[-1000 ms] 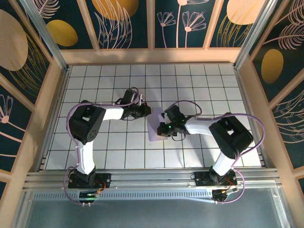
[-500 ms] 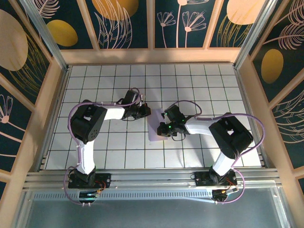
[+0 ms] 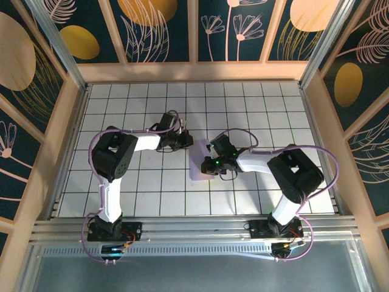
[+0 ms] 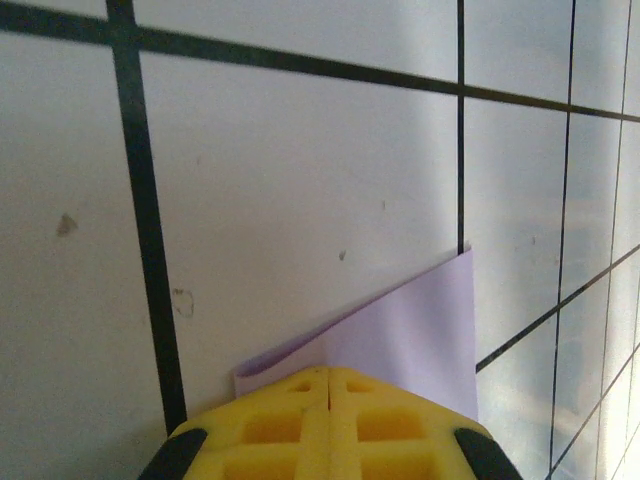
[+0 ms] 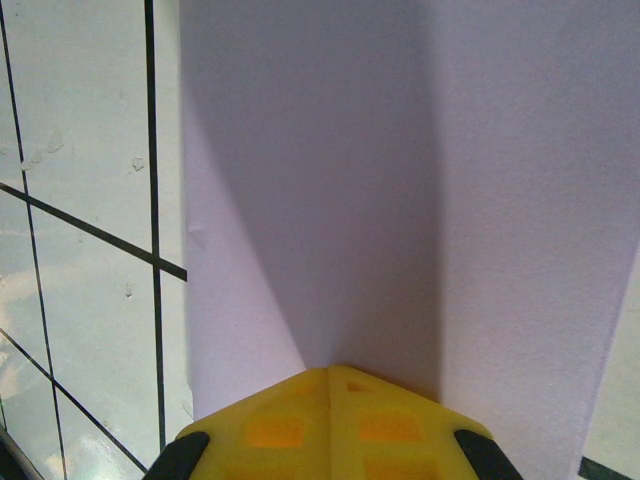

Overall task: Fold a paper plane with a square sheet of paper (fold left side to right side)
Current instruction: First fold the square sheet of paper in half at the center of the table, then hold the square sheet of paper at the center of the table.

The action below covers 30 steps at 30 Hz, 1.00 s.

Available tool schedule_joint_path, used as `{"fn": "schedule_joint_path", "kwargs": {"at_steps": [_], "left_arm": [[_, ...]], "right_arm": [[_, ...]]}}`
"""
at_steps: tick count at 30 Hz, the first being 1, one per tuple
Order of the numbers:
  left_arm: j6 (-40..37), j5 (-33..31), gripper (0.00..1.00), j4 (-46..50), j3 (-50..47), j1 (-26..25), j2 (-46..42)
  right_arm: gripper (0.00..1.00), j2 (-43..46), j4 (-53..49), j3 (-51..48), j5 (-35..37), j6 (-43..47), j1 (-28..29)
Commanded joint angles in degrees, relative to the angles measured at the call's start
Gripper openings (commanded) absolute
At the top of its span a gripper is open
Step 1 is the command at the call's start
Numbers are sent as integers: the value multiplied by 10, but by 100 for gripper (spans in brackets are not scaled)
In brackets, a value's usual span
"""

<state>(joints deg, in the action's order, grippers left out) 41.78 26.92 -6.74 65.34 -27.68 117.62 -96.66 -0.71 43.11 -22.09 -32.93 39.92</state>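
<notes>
ITEM: the square sheet of paper (image 3: 196, 171); lavender, lying flat on the white gridded table (image 3: 121, 103) at mid-table between the two arms; in the left wrist view a corner of it (image 4: 415, 330) shows a second layer peeping out beneath, so it appears already doubled over.

LEFT END EFFECTOR (image 3: 187, 142): fingers pressed together, no gap; in its own view the tips (image 4: 328, 395) sit at the sheet's far left corner; whether they pinch that corner or merely bear on it cannot be told.

RIGHT END EFFECTOR (image 3: 208, 165): likewise closed tight; tips (image 5: 330, 400) over the sheet (image 5: 400, 180), apparently pressing it to the table, nothing carried.

STAGE, judged: flattening or creasing the left-to-right fold.

HAZARDS, judged: thin paper slides easily on a smooth table, so a sideways drag by either arm could skew the sheet and put the crease off line; uneven pressure could let the upper layer spring up or drift from its matching edge; a closed tip pushed against the corner could crumple or dog-ear it; the two arms work close together and could foul each other over the sheet.

CHANGE SINCE A SECOND AGO: left end effector has edged slightly rightward toward the sheet's corner, elbow following; right arm and sheet look unmoved.
</notes>
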Motion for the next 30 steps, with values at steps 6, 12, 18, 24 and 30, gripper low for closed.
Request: {"fn": "schedule_joint_path", "kwargs": {"at_steps": [6,12,18,24,30], "left_arm": [[-25,-76,0,15,42,33,24],[-31,-69,0,4,12,32,-26],[-15,-43,0,-21,-68,-1,-111],[20,-50,0,-23,-121,-62,-142],[42,-64,0,-27,-139,-74,-126]], "right_arm": [[0,-22,-77,-31,26,3,2],[0,-16,-67,-36,22,-4,2],[0,-15,-60,-37,21,-9,2],[0,-16,-58,-37,21,-9,3],[0,-16,-58,-37,22,-10,3]]}}
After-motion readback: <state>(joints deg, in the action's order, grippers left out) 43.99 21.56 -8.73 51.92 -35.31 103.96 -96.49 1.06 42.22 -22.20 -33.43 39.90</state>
